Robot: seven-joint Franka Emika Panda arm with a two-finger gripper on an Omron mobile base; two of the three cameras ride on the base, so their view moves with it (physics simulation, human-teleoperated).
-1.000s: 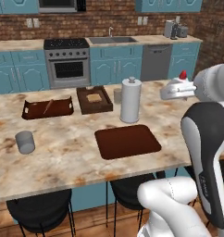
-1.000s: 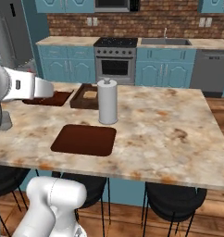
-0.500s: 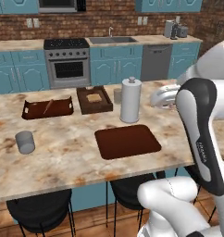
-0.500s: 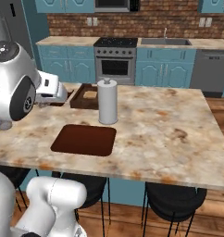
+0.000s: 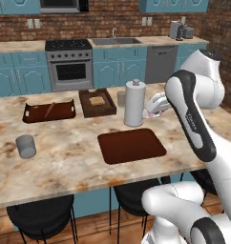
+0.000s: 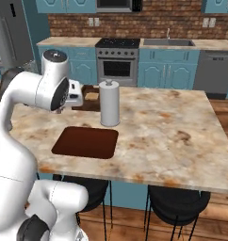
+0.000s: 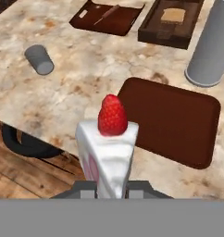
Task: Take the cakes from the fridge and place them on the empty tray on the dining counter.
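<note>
Gripping a cake (image 7: 108, 152) between its closed-in fingertips, the gripper (image 7: 110, 185) is hanging above the near edge of the dining counter (image 5: 65, 157), the red-topped white wedge standing upright in the hand view. Compared with a second ago, the arm has been swinging in from the side: its big white elbow is now looming over the counter in both base views, and the hand (image 5: 155, 104) is sitting well short of the tall grey cylinder (image 5: 134, 102). Lying flat on the counter below and ahead is the empty tray (image 5: 131, 145). Farther on, a small grey cup (image 5: 26, 146) is standing well apart to the left, with a handled tray (image 5: 48, 111) and a deeper tray holding bread (image 5: 97, 102) behind. Beyond, teal cabinets, a stove (image 5: 69, 64) and brick wall are lining the room.
</note>
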